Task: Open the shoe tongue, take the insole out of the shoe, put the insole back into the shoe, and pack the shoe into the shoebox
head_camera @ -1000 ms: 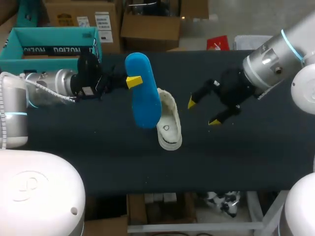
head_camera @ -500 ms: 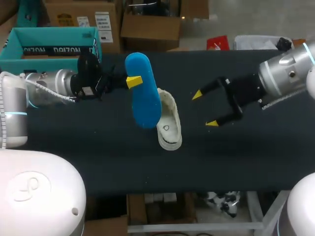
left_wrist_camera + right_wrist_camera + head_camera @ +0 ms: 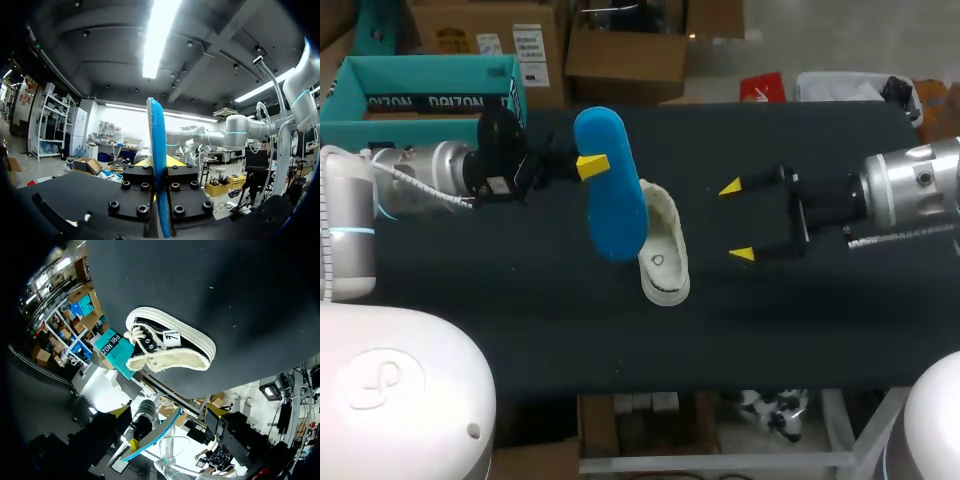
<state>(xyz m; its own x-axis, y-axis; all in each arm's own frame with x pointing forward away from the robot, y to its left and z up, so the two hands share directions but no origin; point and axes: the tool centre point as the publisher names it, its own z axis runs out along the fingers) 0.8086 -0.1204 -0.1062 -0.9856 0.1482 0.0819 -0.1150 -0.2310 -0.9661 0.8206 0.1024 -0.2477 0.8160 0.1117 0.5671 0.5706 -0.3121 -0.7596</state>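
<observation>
Seen from above, the left gripper (image 3: 590,165) pinches the smooth blue insole (image 3: 610,190) over the tabletop's (image 3: 520,290) middle, partly above the shoe (image 3: 663,250). The left wrist view shows the insole edge-on, a thin blade clamped between the fingers. The right wrist view adds the shoe's black canvas side, white rubber sole and cream lining. The right gripper (image 3: 736,220), fingers spread wide, hovers between shoe and right edge. A teal cardboard shoebox (image 3: 420,90) sits at the far left corner.
</observation>
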